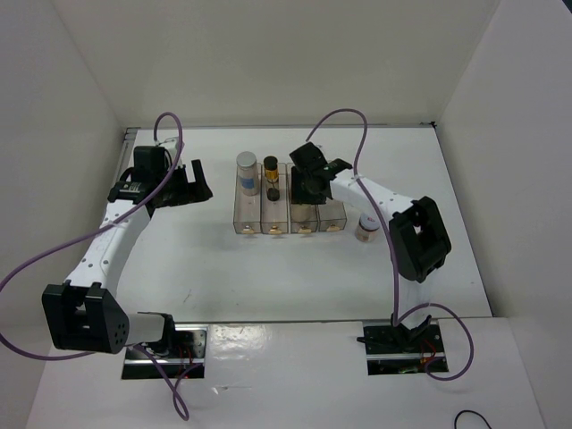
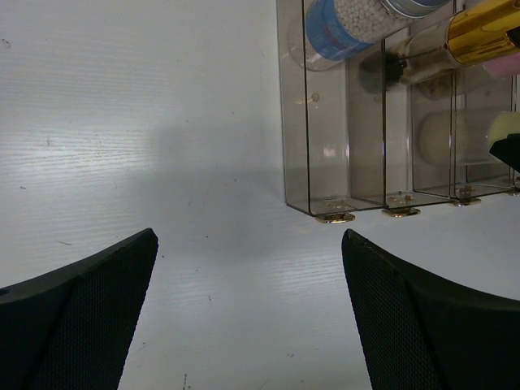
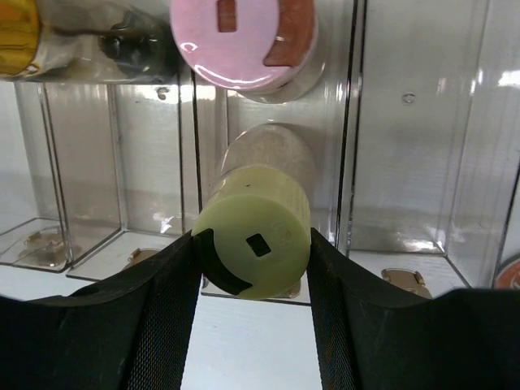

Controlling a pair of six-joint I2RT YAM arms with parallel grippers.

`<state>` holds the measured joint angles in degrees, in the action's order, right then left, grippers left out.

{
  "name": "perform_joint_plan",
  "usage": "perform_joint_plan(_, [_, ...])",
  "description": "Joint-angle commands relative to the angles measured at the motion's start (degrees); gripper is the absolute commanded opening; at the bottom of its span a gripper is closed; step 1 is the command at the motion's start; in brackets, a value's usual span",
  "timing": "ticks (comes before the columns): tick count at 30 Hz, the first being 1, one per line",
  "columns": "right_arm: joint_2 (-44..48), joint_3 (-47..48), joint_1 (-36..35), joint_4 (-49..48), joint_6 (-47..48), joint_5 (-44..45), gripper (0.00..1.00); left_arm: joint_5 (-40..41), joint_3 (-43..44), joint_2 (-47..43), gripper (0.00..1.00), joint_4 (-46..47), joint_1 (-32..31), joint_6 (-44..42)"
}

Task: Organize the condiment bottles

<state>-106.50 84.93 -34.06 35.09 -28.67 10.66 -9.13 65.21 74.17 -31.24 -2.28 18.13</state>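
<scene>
The white table (image 1: pixel 268 277) is the largest thing here and carries all the others. The left arm (image 1: pixel 107 250) reaches to the left side of the clear rack (image 1: pixel 290 214). The right arm (image 1: pixel 384 201) reaches over the rack's right half. The rack stands in the middle of the table toward the back, with four compartments in one row.

The left gripper (image 1: pixel 183 186) is spread wide and holds nothing. In its wrist view the two black fingers (image 2: pixel 81 317) stand far from each other above bare table. The rack is ahead of them and to the right, apart from them.

The right gripper (image 3: pixel 253 240) is at the third compartment from the left. Its fingers (image 3: pixel 162 317) press on both sides of the yellow-green-capped bottle (image 3: pixel 264 215), at the height of the cap. This bottle is in the front part of that compartment, and its cap faces the wrist camera. Whether its base touches the rack floor, I cannot tell.

Behind it, in what seems the same compartment, is the pink-capped bottle (image 3: pixel 242 41), which the gripper does not touch. The silver-capped bottle (image 1: pixel 247 172) with the blue label is at the back of the first compartment. The dark bottle with gold band (image 1: pixel 272 176) is at the back of the second. The red-lidded bottle (image 1: pixel 365 231) stands on the table just beside the right end of the rack, outside it and partly under the right arm.
</scene>
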Motion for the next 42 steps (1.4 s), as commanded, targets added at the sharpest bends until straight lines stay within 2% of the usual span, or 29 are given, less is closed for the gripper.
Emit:
perform_joint_plan(1, [-0.90,3.49,-1.53,-2.13,-0.43,0.16,0.13,-0.89,-0.87,0.01,1.00,2.24,0.35,-0.64])
perform_joint_plan(7, [-1.96,4.55,-2.05,-1.60,-0.43,0.16,0.14,-0.89,-0.87,0.01,1.00,2.24,0.35,-0.64])
perform_joint_plan(11, [-1.96,5.07,-2.06,-1.08,-0.43,1.38,0.24,-0.89,-0.87,0.01,1.00,2.24,0.35,-0.64])
perform_joint_plan(12, [-2.48,5.07,-2.06,-0.38,-0.43,1.39,0.34,-0.89,-0.87,0.01,1.00,2.24,0.35,-0.64])
perform_joint_plan(14, [-2.49,5.07,-2.06,0.42,-0.95,2.08,0.46,-0.89,-0.87,0.01,1.00,2.24,0.35,-0.64])
perform_joint_plan(15, [-2.49,5.07,-2.06,1.03,-0.95,2.61,0.61,-0.89,-0.87,0.01,1.00,2.24,0.35,-0.64])
perform_joint_plan(17, [-2.49,5.07,-2.06,1.73,-1.56,3.31,0.76,-0.89,-0.87,0.01,1.00,2.24,0.35,-0.64])
perform_joint_plan(19, [-0.91,5.07,-2.06,2.26,-1.57,3.85,0.87,-1.42,-0.87,0.01,1.00,2.24,0.35,-1.16])
perform_joint_plan(22, [0.93,5.07,-2.06,3.40,-2.10,3.15,0.98,-1.42,-0.87,0.54,1.00,2.24,0.35,-1.17])
perform_joint_plan(27, [6.20,4.47,-2.06,4.55,-2.62,1.91,0.98,-1.42,-0.87,0.54,1.00,2.24,0.35,-1.17])
perform_joint_plan(32, [15.86,2.71,-1.36,5.95,-2.62,5.77,0.98,-1.42,-0.87,0.54,1.00,2.24,0.35,-1.17])
perform_joint_plan(35, [20.79,-0.89,2.06,6.48,-2.62,7.88,0.98,-1.95,-0.87,1.06,1.00,2.24,0.35,-1.17])
perform_joint_plan(38, [24.57,-6.60,8.47,7.26,-4.64,9.03,0.98,-1.95,-0.87,1.06,1.00,2.24,0.35,-1.17])
perform_joint_plan(42, [27.04,-14.59,14.89,8.58,-6.23,10.53,0.98,-1.95,-0.87,0.54,1.00,2.24,0.35,-1.17])
